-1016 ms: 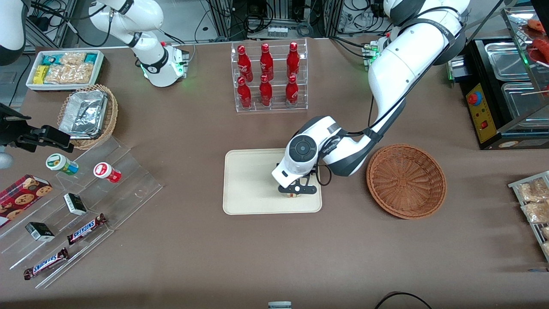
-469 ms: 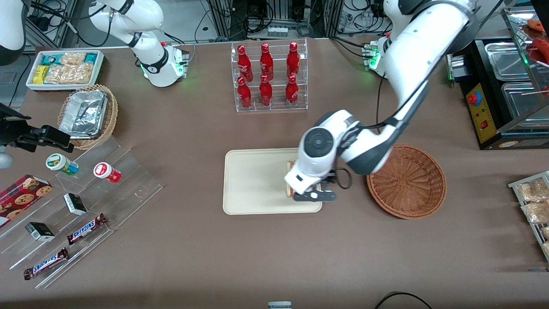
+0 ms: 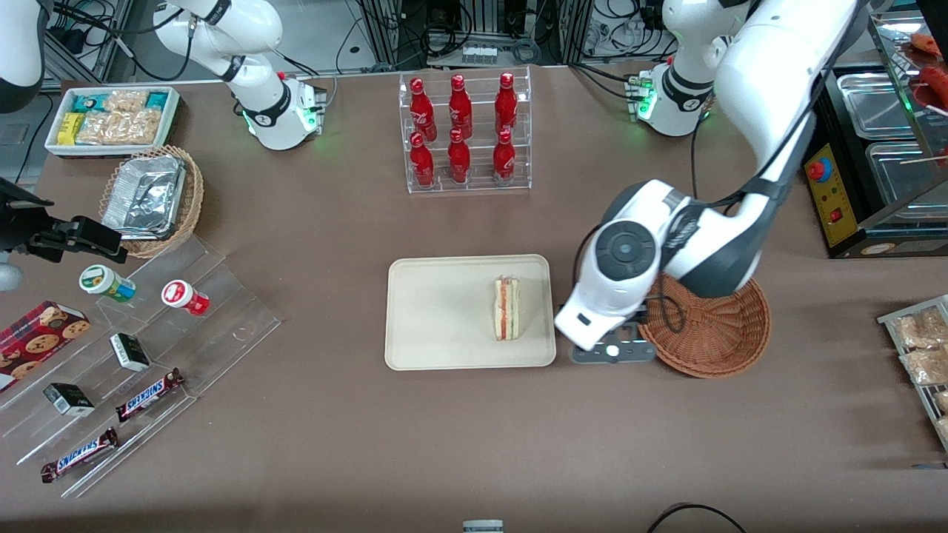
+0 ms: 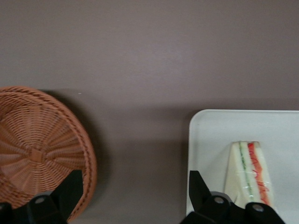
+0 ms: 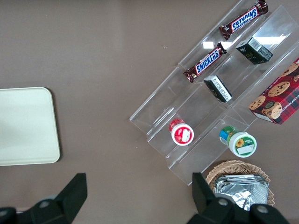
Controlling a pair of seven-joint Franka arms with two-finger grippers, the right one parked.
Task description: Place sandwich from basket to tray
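Note:
The sandwich [image 3: 506, 309] lies on the cream tray [image 3: 437, 311], near the tray edge closest to the reddish-brown basket [image 3: 715, 329]. The basket holds nothing. My left gripper [image 3: 611, 352] hangs over the bare table between the tray and the basket, above the basket's rim. It is open and empty. In the left wrist view the gripper [image 4: 135, 196] has its fingers wide apart, with only table between them. The basket [image 4: 37, 144] shows beside one finger, and the tray [image 4: 210, 135] with the sandwich [image 4: 250, 172] beside the other.
A clear rack of red bottles [image 3: 463, 133] stands farther from the front camera than the tray. A stepped acrylic shelf of snacks [image 3: 141, 355] and a tan foil-filled basket [image 3: 152, 192] lie toward the parked arm's end. Snack packets [image 3: 922, 348] lie toward the working arm's end.
The gripper has let go of the sandwich on the tray and moved away sideways toward the basket. The sandwich now lies uncovered on the tray.

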